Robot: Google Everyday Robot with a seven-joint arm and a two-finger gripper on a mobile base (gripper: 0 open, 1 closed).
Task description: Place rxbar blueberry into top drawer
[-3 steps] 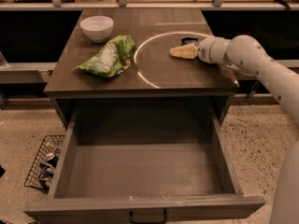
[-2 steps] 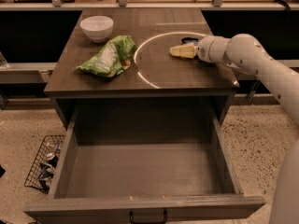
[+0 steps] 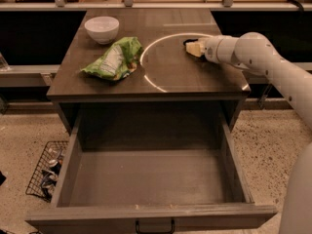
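The top drawer (image 3: 151, 179) is pulled wide open below the table, grey-brown and empty inside, with a small black handle (image 3: 153, 226) on its front. My gripper (image 3: 191, 48) is over the right part of the table top, at the right edge of a white ring mark (image 3: 146, 77). A small dark thing (image 3: 191, 41) shows just behind the gripper's tip; it looks like the rxbar blueberry, mostly hidden by the gripper. I cannot tell whether it is held.
A green chip bag (image 3: 113, 60) lies at the middle left of the table top (image 3: 170, 82). A white bowl (image 3: 101, 29) stands at the back left. A wire basket (image 3: 46, 172) sits on the floor left of the drawer. A counter runs behind the table.
The gripper has closed and hardly moved over the table top. The bag, the bowl and the drawer have not moved.
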